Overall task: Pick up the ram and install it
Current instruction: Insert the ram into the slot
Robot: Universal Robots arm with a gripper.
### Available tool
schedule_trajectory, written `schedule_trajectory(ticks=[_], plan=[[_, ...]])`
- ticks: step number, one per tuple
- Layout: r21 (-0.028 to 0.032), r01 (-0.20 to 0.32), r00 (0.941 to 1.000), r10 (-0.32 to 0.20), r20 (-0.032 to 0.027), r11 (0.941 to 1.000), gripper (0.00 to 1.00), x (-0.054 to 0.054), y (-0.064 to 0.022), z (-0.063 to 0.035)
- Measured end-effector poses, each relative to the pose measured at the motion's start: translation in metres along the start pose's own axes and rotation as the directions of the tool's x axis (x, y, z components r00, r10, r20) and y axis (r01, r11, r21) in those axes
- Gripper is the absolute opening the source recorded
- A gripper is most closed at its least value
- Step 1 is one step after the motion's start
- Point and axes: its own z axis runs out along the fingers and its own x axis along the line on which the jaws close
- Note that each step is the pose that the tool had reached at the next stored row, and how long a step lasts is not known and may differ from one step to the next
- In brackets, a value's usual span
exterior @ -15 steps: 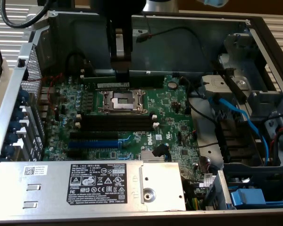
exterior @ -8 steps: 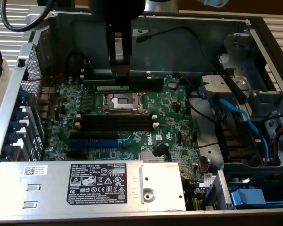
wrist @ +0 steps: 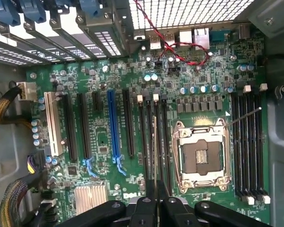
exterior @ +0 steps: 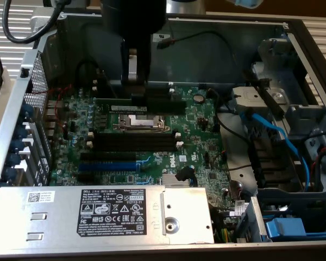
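My gripper [exterior: 137, 93] comes down from above into the open computer case. It is shut on the ram [exterior: 138, 105], a long thin dark stick with a pale label, held level above the green motherboard [exterior: 201, 136]. In the wrist view the ram [wrist: 154, 156] shows edge-on as a thin line running out from between the black fingers [wrist: 144, 208]. There it lies along the black memory slots [wrist: 146, 137] with white end clips, beside the processor socket [wrist: 201, 158]. In the exterior view these slots [exterior: 136, 140] lie just in front of the socket [exterior: 140, 120]. Whether the ram touches a slot, I cannot tell.
More memory slots [wrist: 248, 142] lie on the socket's other side. Blue and black expansion slots [exterior: 106, 163] sit nearer the front, by a grey power supply [exterior: 108, 215]. Blue cables [exterior: 271, 130] and a drive cage fill the exterior view's right. A black cable [exterior: 206, 41] hangs on the back wall.
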Motion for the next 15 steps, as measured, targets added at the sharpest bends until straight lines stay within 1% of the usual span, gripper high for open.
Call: schedule_trajectory(ticks=[1,3,4,5,7,11,12,14,15], plan=[[-0.0101,0.002,1.0,-0.002,-0.001,0.9999,0.12,0.0,0.0,0.0005],[-0.033,0.005,1.0,-0.005,-0.0033,0.9994,0.12,0.0,0.0,0.0012],[-0.0418,0.007,1.0,-0.007,-0.0039,0.9991,0.12,0.0,-0.0001,0.0018],[-0.046,0.009,0.9999,-0.009,-0.0043,0.9989,0.12,0.0,-0.0005,0.0024],[-0.0464,0.011,0.9999,-0.011,-0.0053,0.9989,0.12,0.0,-0.0007,0.0028],[-0.0442,0.041,0.9991,-0.041,-0.0135,0.9982,0.12,-0.002,-0.0005,0.0057],[-0.042,0.055,0.9983,-0.056,-0.0142,0.9976,0.12,-0.003,-0.0003,0.0073],[-0.0391,0.058,0.9982,-0.059,-0.014,0.9975,0.12,-0.003,-0.0002,0.0097],[-0.0378,0.058,0.9982,-0.059,-0.014,0.9976,0.12,-0.003,0.0,0.013]])
